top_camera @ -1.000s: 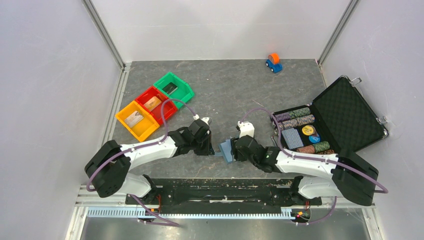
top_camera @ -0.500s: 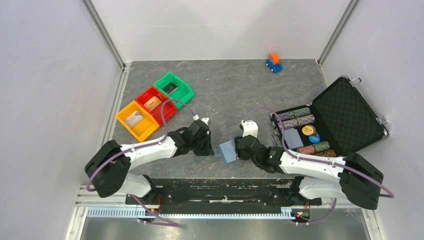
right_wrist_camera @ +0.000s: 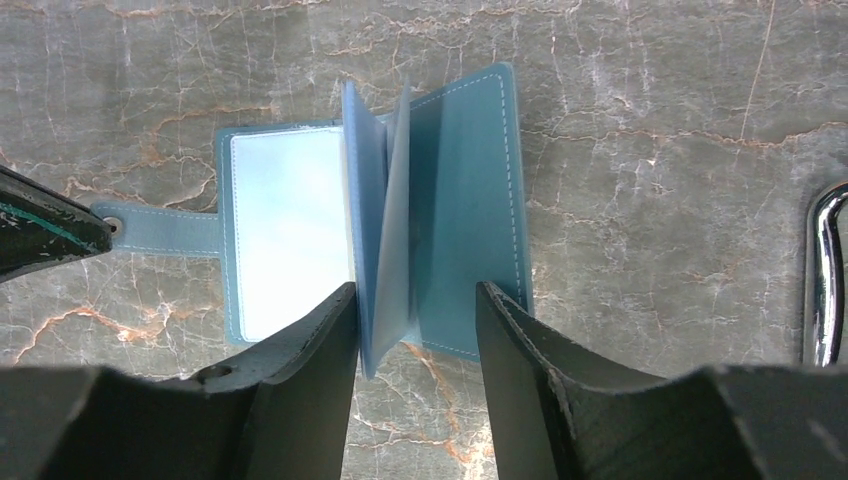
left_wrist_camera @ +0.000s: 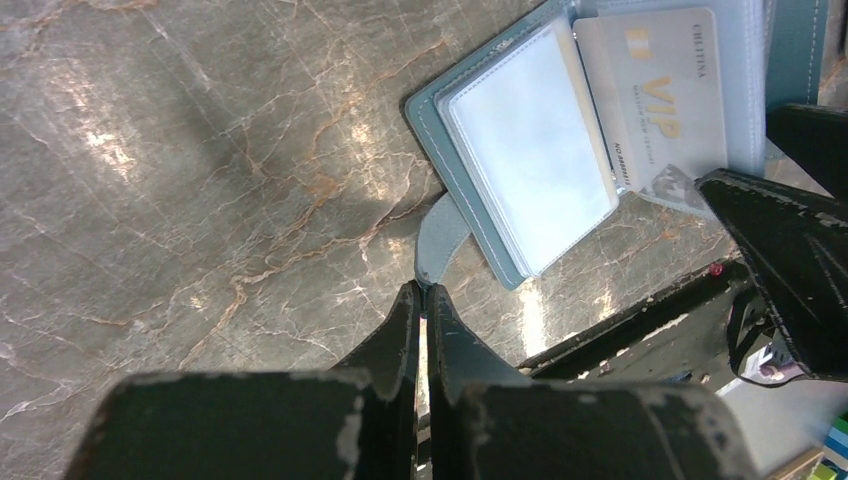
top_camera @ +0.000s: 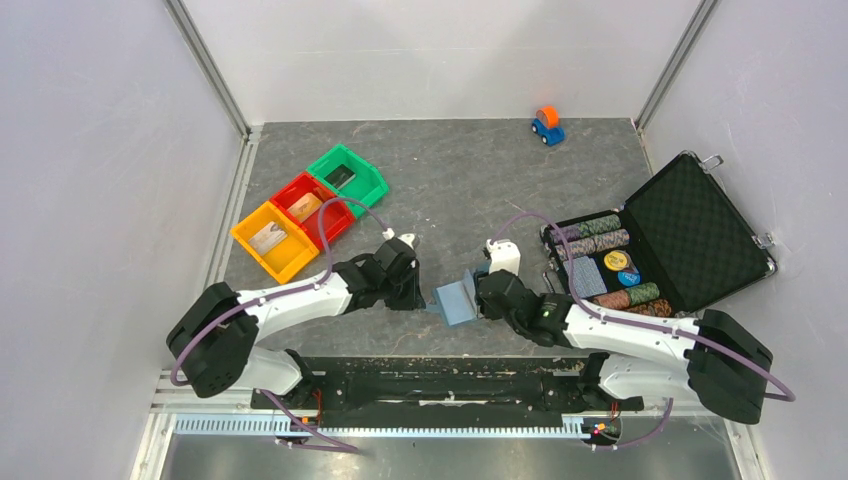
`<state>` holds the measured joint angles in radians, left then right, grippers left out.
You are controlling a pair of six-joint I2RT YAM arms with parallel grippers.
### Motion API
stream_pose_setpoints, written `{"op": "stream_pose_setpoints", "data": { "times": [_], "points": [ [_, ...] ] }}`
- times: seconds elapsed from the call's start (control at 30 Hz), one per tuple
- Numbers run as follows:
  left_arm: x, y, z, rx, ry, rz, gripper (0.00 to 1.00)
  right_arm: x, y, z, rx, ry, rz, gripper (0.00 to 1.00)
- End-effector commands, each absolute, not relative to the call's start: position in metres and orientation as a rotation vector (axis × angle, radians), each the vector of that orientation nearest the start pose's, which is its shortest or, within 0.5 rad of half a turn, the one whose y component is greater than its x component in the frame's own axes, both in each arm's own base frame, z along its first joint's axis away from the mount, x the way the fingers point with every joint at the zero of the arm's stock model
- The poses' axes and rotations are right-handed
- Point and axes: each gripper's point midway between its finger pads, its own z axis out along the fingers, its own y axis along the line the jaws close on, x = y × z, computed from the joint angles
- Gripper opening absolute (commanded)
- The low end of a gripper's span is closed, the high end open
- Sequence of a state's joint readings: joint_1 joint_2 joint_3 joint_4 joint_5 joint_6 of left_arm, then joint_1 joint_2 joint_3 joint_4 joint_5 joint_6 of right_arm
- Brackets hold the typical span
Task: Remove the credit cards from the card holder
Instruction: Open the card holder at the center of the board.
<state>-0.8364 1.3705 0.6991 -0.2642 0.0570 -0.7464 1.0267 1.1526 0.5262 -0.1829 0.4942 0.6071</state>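
Note:
The slate-blue card holder point(top_camera: 457, 300) lies open on the grey table between my two arms. My left gripper point(left_wrist_camera: 422, 290) is shut on the end of its strap tab point(left_wrist_camera: 440, 232). In the left wrist view a whitish credit card point(left_wrist_camera: 660, 90) with gold "VIP" lettering sits in a clear sleeve beside an empty clear pocket point(left_wrist_camera: 530, 150). My right gripper point(right_wrist_camera: 415, 300) stands open over the card holder point(right_wrist_camera: 470, 200). The upright inner leaves point(right_wrist_camera: 385, 230) rise between its jaws, against the left finger point(right_wrist_camera: 320, 340). Other credit cards are hidden.
Green point(top_camera: 347, 175), red point(top_camera: 312, 207) and yellow point(top_camera: 273, 238) bins stand in a row at the back left. An open black foam-lined case point(top_camera: 690, 225) with poker chips sits at the right, its chrome handle point(right_wrist_camera: 825, 270) close by. A small toy car point(top_camera: 546, 124) is far back.
The right gripper has narrowed and shifted slightly right and away from me. The card holder has spread wider open under it. The left gripper has held the strap throughout.

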Motion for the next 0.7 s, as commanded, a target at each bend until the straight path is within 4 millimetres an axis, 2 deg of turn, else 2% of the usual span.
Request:
{"op": "stream_pose_setpoints", "data": {
  "times": [0.0,0.27,0.43,0.5,0.57,0.67],
  "points": [
    [0.193,-0.255,0.057,0.205,2.609,-0.628,0.02,0.213,0.212,0.08,-0.207,2.212,0.266,0.48],
    [0.205,-0.246,0.063,0.186,2.6,-0.581,0.02,0.211,0.201,0.062,-0.192,2.258,0.267,0.43],
    [0.21,-0.245,0.063,0.165,2.605,-0.578,0.03,0.207,0.201,0.054,-0.192,2.276,0.308,0.41],
    [0.212,-0.246,0.064,0.163,2.608,-0.577,0.06,0.204,0.204,0.05,-0.201,2.29,0.33,0.4],
    [0.214,-0.246,0.067,0.155,2.609,-0.575,0.14,0.203,0.204,0.047,-0.203,2.299,0.331,0.4],
    [0.217,-0.252,0.079,0.147,2.597,-0.612,0.22,0.203,0.204,0.049,-0.201,2.295,0.339,0.38]
  ]
}}
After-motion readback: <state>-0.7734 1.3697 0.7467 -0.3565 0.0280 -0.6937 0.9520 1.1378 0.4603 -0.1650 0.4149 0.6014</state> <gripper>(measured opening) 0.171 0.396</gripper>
